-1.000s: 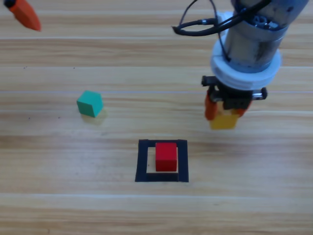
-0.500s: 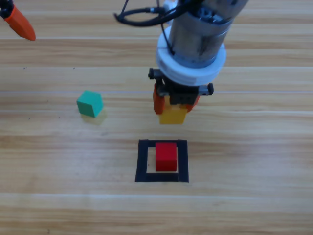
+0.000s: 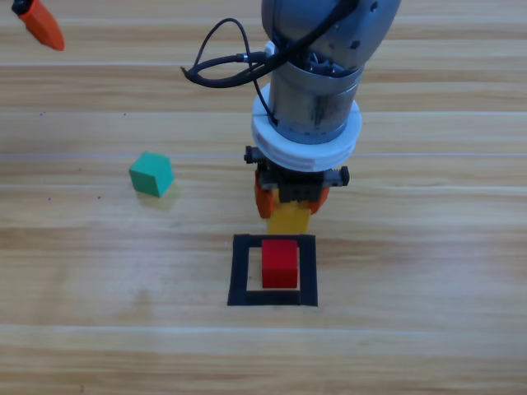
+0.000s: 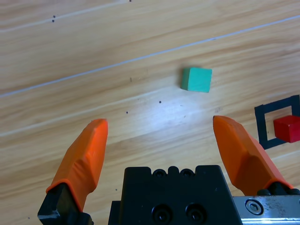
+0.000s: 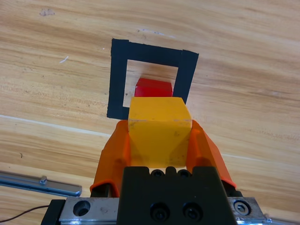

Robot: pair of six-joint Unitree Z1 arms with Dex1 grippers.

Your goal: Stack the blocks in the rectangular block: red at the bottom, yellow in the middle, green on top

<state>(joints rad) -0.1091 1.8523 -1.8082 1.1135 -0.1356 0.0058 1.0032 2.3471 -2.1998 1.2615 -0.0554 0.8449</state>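
Yellow cube point(image 3: 290, 219) clamped in right tool point(image 3: 291, 197)

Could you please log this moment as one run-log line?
right gripper: shut on yellow cube, near red cube in tape square | left gripper: open, waiting | green cube: untouched

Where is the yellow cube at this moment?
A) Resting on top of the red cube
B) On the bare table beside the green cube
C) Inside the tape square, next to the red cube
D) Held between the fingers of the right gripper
D: the right gripper is clamped on the yellow cube, which is off the table just short of the red cube in the tape square.
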